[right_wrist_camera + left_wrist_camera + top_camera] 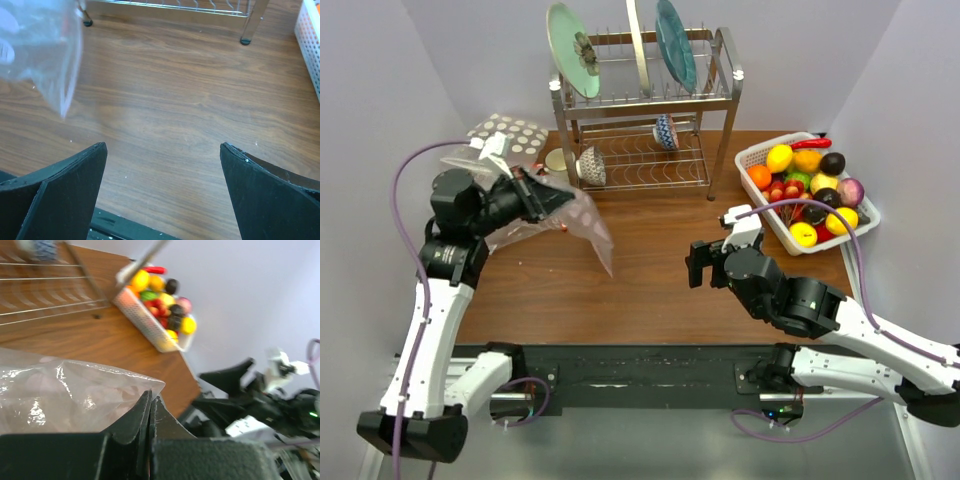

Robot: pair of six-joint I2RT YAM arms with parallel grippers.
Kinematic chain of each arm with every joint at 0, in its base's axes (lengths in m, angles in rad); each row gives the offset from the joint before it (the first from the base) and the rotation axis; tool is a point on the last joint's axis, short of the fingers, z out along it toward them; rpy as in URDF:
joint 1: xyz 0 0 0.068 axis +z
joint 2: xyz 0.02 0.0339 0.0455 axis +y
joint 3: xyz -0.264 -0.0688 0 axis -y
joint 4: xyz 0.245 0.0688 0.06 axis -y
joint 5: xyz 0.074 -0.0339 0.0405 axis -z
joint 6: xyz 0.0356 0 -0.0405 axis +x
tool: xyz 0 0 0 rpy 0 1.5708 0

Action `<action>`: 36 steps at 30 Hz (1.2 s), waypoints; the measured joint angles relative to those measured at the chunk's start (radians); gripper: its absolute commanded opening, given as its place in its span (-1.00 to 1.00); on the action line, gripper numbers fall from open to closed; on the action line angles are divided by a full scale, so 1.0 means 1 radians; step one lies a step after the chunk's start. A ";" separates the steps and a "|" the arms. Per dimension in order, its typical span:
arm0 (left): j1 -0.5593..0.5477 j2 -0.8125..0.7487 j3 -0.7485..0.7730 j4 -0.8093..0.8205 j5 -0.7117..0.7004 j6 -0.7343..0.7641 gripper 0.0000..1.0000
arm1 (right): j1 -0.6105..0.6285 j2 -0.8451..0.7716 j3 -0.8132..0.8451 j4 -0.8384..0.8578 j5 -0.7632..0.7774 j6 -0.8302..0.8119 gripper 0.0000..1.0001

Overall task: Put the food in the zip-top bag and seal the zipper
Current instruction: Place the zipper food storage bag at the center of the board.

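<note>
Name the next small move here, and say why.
Probably swing the open, empty right tool left to pinch the hanging free edge of the zip-top bag: the left tool is shut on it, holding it lifted, and the food sits in the basket.

Zip-top bag [60,390] cut off at left edge; zipper seemingly indiscernible.

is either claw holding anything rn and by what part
The left claw is shut on the zip-top bag, pinching its edge near a corner. The right claw is open and empty.
</note>
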State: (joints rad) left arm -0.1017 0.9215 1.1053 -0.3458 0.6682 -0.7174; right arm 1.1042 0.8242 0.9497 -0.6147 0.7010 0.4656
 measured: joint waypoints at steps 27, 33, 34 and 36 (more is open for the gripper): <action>-0.320 0.189 0.003 -0.238 -0.426 0.359 0.93 | 0.000 -0.068 0.004 -0.193 0.224 0.173 0.97; -0.645 0.266 -0.018 -0.111 -0.609 0.342 0.81 | 0.000 -0.014 0.087 -0.351 0.290 0.277 0.97; -0.691 0.293 -0.025 -0.083 -0.637 0.337 0.78 | 0.000 -0.014 0.108 -0.378 0.307 0.297 0.97; -0.785 0.356 -0.037 -0.028 -0.690 0.331 0.73 | 0.000 -0.033 0.140 -0.420 0.338 0.332 0.97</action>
State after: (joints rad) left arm -0.8867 1.2778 1.0683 -0.3737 -0.0216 -0.3866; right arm 1.1042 0.7914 1.0897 -1.0344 1.0389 0.7975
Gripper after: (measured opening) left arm 0.898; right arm 0.986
